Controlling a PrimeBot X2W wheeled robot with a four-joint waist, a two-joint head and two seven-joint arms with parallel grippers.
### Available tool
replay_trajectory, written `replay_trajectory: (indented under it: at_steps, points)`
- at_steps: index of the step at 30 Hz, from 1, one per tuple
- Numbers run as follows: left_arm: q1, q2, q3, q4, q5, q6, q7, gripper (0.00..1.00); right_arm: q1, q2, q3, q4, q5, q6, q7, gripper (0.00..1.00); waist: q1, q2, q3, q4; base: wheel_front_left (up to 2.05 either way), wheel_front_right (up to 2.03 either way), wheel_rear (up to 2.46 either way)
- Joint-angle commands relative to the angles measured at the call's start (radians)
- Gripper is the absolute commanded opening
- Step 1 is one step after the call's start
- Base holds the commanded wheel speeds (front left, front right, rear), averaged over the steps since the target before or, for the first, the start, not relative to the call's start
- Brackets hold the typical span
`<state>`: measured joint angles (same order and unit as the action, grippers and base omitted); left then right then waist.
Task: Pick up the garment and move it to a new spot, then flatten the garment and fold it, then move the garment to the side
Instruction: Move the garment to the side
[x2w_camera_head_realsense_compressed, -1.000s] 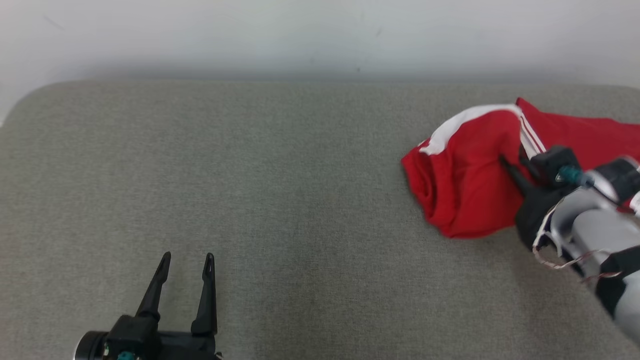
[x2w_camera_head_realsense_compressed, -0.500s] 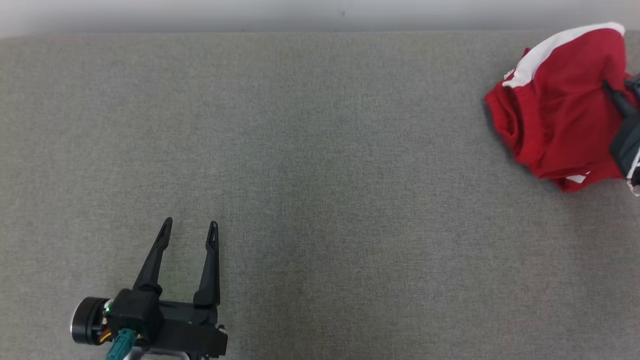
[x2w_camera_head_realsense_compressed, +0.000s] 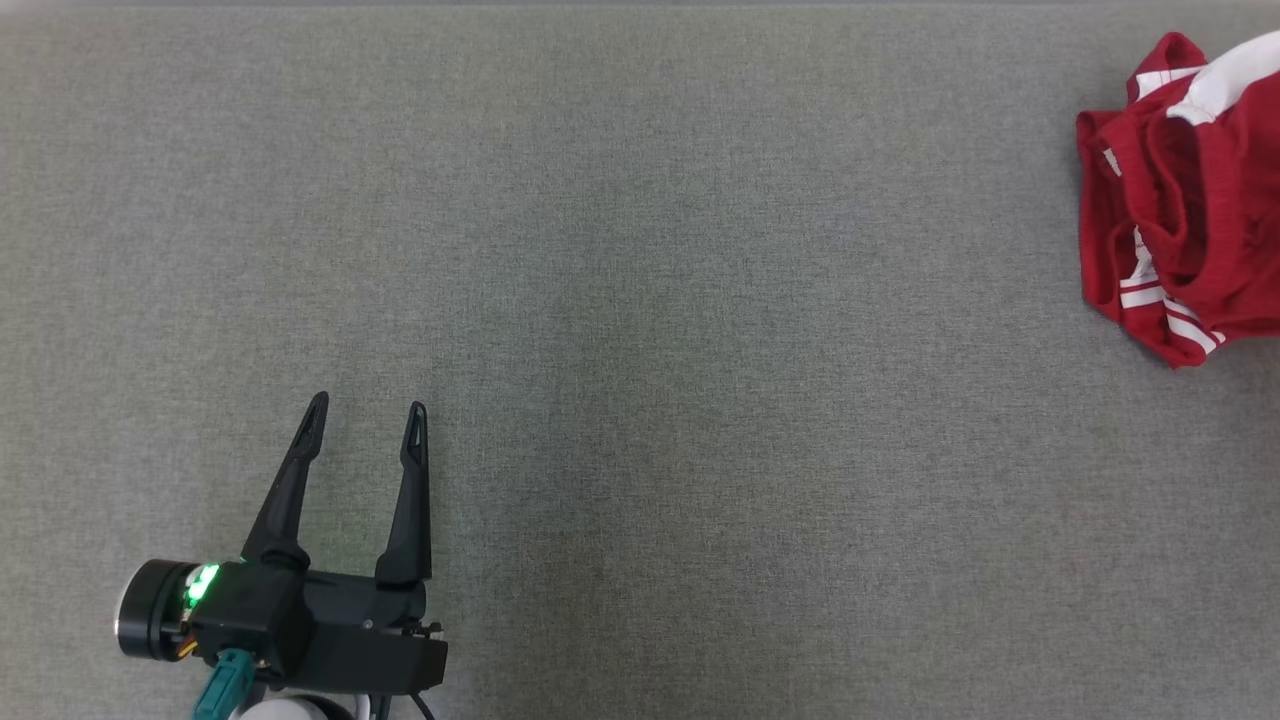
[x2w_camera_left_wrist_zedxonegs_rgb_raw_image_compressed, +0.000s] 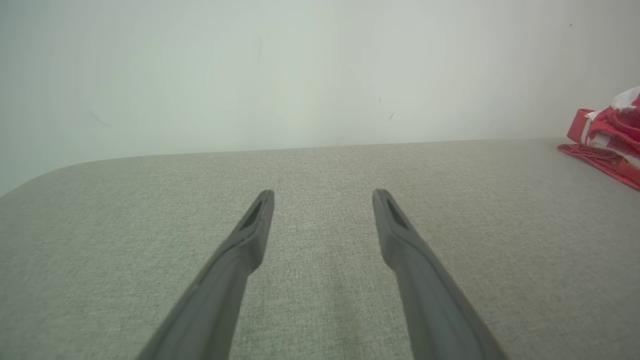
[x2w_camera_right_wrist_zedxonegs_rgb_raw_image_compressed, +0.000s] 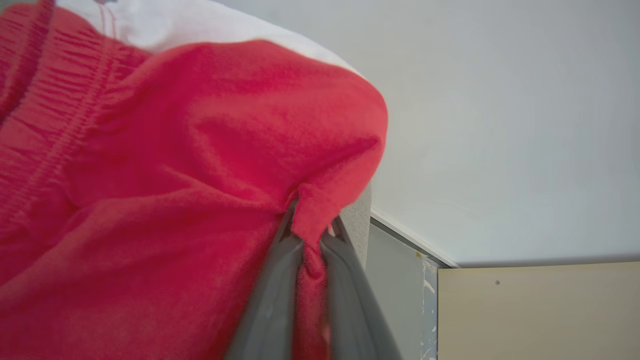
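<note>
The grey woven fabric-covered flat surface is the reference, with a pale plain wall behind its far edge. The red knit garment with white stripes and a white band is bunched at the far right of the surface. The left gripper is positioned over the near left of the surface, jaws spread wide with nothing between them. The right gripper is at the garment, over the right end of the surface. Its jaws are pressed together, pinching a fold of red cloth.

The red, white-striped garment sits crumpled at the head view's right edge.
</note>
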<state>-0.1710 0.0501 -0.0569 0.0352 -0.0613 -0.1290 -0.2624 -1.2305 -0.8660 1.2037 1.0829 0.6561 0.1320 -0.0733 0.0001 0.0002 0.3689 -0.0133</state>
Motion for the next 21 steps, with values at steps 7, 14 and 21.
replay_trajectory:
  at_steps: [7, 14, 21]
  points:
    - [-0.014, 0.001, 0.011, -0.013, 0.011, -0.001, -0.001, 1.00, -0.012, 0.029, 0.012, 0.038, 0.033, -0.002, -0.008, 0.40, -0.0001, -0.0002, 0.008, -0.003, 0.00, 0.00, 0.00]
    - [0.010, 0.000, 0.025, 0.011, 0.002, -0.001, -0.001, 1.00, -0.026, 0.063, -0.002, 0.091, 0.052, -0.002, -0.052, 1.00, -0.0001, -0.0002, -0.042, -0.004, 0.00, 0.00, 0.00]
    - [0.075, 0.001, 0.053, 0.031, -0.012, -0.001, -0.001, 1.00, 0.011, 0.139, -0.111, 0.118, 0.146, -0.002, -0.172, 1.00, -0.0001, -0.0002, -0.148, -0.009, 0.00, 0.00, 0.00]
